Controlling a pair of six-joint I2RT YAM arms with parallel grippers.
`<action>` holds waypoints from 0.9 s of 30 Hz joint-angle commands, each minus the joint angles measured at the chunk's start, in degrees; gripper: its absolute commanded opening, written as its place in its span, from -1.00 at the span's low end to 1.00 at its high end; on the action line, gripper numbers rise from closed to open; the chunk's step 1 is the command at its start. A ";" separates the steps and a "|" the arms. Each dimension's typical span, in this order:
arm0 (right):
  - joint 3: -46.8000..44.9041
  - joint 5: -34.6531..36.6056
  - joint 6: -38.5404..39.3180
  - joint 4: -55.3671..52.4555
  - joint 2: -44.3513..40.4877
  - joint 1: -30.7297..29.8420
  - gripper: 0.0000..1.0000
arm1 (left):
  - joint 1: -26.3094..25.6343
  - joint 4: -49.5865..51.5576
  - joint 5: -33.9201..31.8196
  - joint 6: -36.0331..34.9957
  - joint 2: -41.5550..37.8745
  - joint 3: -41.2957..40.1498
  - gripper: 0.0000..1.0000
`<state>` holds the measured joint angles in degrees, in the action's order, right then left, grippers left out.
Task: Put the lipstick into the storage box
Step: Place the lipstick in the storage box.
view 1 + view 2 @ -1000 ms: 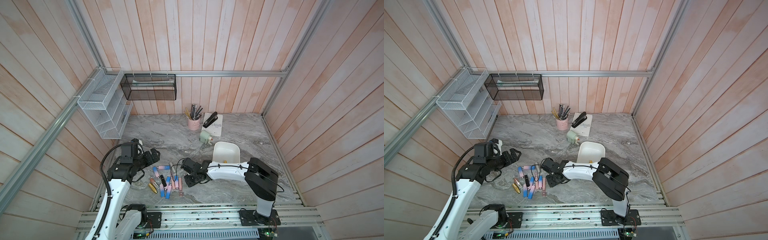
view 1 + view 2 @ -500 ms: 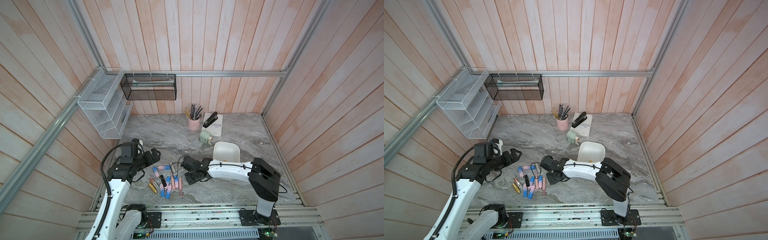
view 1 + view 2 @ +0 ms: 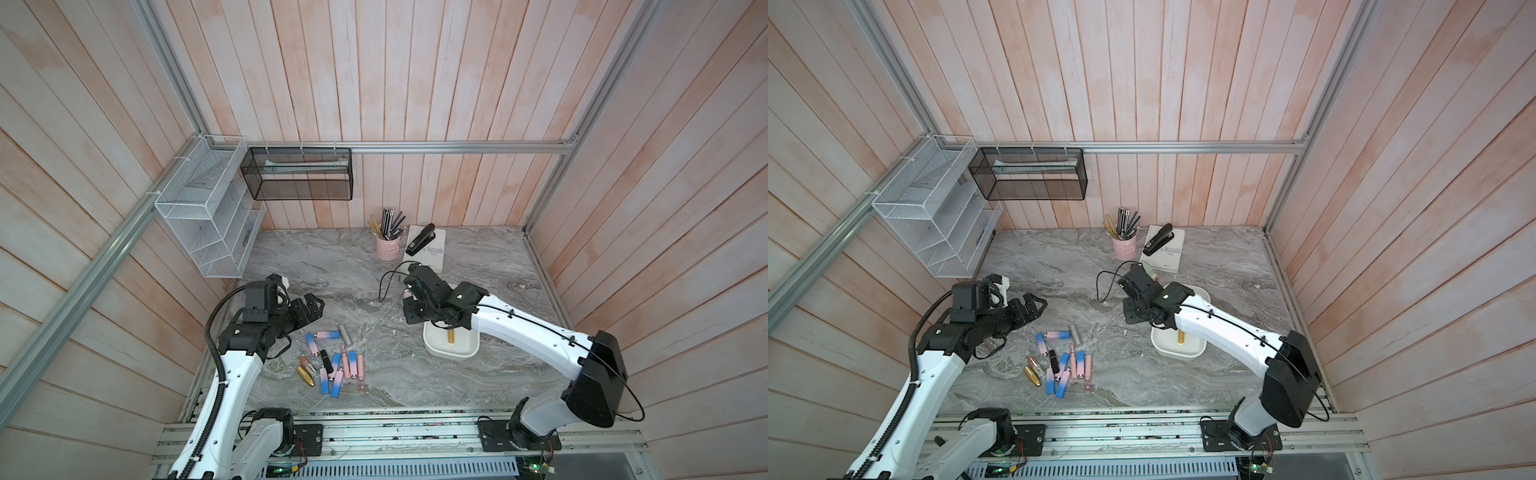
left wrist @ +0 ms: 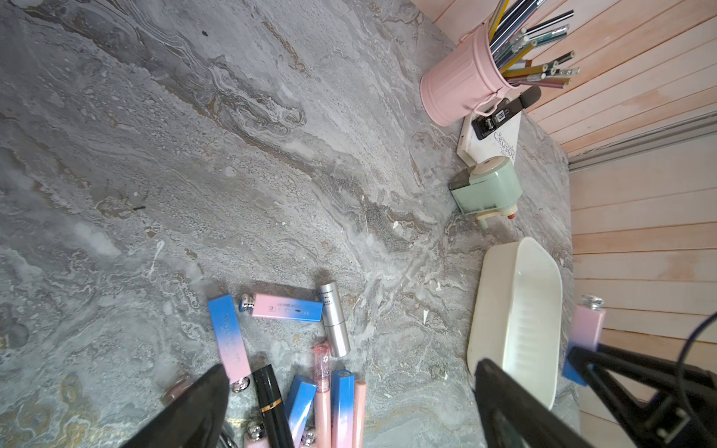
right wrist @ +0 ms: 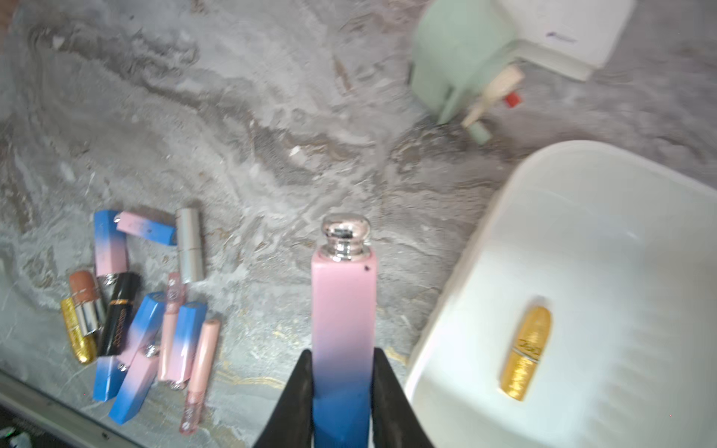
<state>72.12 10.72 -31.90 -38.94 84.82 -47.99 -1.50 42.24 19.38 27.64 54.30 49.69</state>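
My right gripper (image 5: 343,357) is shut on a pink-to-blue lipstick (image 5: 343,310) with a silver cap, holding it by its blue end. It hangs above the marble, just beside the rim of the white storage box (image 5: 601,232). A gold lipstick (image 5: 527,349) lies inside the box. In a top view the right gripper (image 3: 411,303) is over the box's (image 3: 451,351) far left corner. My left gripper (image 3: 318,306) stands open and empty, raised above several loose lipsticks (image 3: 332,365) on the table.
A pink pencil cup (image 3: 387,247), a black stapler (image 3: 419,240) on a white book (image 3: 434,253) and a green sharpener (image 4: 487,190) stand behind the box. A white wire rack (image 3: 203,224) and a black mesh basket (image 3: 297,178) hang on the walls.
My right gripper has lifted off the pile of lipsticks and moved right and back to the box's edge, carrying the pink-to-blue lipstick. The left arm has stayed put.
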 commanded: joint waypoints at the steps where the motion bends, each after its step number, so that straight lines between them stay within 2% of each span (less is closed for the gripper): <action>1: -5.23 2.31 2.01 -0.71 -3.97 4.35 -0.48 | 0.26 -1.29 4.62 -0.19 1.30 -0.56 1.00; 8: -13.59 -0.22 3.84 3.50 -7.65 13.05 -0.45 | -0.72 -3.83 12.44 -0.14 0.80 -0.82 1.00; 13: -17.81 -1.82 4.74 8.09 -5.83 16.27 -0.44 | -3.50 -4.23 12.94 -0.30 1.57 -0.02 1.00; 22: -15.52 -2.82 6.12 8.30 -2.19 17.41 -0.37 | -5.53 -2.87 11.49 -0.75 2.65 1.40 1.00; 27: -12.57 -7.33 6.71 6.79 -1.76 17.02 -0.29 | -5.80 -2.54 11.20 -1.09 3.24 0.44 1.00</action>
<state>56.53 6.48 -25.87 -31.70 82.67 -30.81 -6.94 39.24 30.41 27.59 57.10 49.60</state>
